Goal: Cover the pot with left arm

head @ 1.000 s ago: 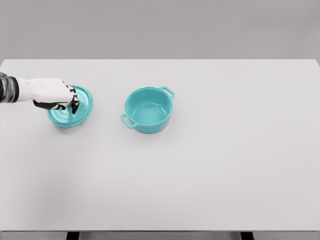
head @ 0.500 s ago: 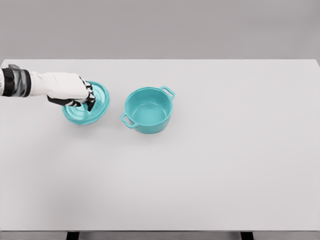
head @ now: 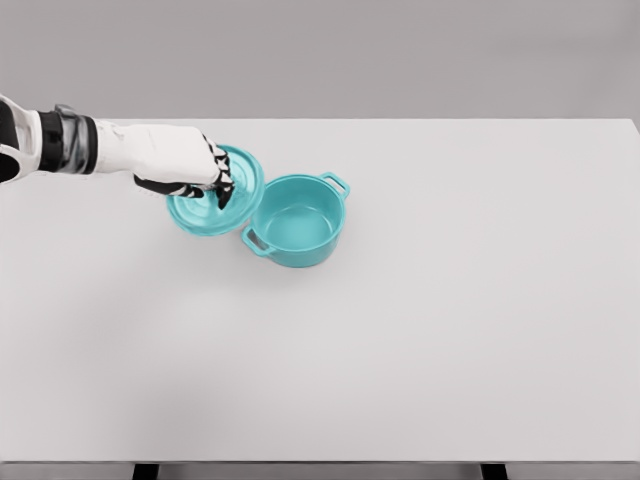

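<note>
A teal pot (head: pixel 296 220) stands open on the white table (head: pixel 420 330), with one handle at its far right and one at its near left. My left hand (head: pixel 214 180) is shut on the knob of the matching teal lid (head: pixel 205 212). It holds the lid above the table just left of the pot. The lid's right edge overlaps the pot's left rim in this view. The hand hides the knob and part of the lid's top. The right arm does not show.
The table's far edge runs behind the pot, against a plain grey wall. Two dark table legs show at the bottom edge.
My left hand has carried the lid to the right and a little upward, from the far left of the table to beside the pot's left rim. The pot has not moved.
</note>
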Robot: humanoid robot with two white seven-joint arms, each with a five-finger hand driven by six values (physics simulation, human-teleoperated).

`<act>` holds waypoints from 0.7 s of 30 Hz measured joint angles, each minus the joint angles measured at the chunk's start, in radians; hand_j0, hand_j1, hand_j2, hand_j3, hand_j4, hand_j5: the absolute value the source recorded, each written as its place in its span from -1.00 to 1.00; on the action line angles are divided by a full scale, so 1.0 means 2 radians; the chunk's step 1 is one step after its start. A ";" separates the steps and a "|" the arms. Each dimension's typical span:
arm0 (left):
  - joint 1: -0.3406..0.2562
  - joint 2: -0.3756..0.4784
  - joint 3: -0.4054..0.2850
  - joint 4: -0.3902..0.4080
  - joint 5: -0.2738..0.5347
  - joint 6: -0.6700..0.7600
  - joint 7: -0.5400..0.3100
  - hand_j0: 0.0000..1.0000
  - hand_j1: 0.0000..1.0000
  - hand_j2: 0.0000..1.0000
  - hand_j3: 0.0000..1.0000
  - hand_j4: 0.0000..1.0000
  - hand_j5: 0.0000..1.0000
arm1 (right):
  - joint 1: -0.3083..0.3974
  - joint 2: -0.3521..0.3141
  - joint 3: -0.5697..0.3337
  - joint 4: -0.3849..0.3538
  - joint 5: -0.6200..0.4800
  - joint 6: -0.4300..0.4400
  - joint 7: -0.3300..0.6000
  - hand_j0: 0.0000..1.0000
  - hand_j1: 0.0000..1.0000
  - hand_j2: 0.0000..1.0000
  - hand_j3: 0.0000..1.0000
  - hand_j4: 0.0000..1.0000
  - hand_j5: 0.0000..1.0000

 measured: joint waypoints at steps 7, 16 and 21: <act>-0.009 -0.034 -0.003 0.000 0.002 0.000 -0.001 0.01 0.01 0.01 0.01 0.01 0.01 | 0.000 0.000 0.000 0.000 0.000 0.000 0.000 1.00 1.00 1.00 1.00 1.00 1.00; -0.018 -0.081 -0.015 0.000 0.002 0.000 -0.001 0.04 0.04 0.04 0.04 0.04 0.04 | 0.000 0.000 0.000 0.000 0.000 0.000 0.000 1.00 1.00 1.00 1.00 1.00 1.00; -0.021 -0.088 -0.023 0.002 0.002 0.000 0.000 0.20 0.20 0.20 0.20 0.20 0.20 | 0.000 0.000 0.000 0.000 0.000 0.000 0.000 1.00 1.00 1.00 1.00 1.00 1.00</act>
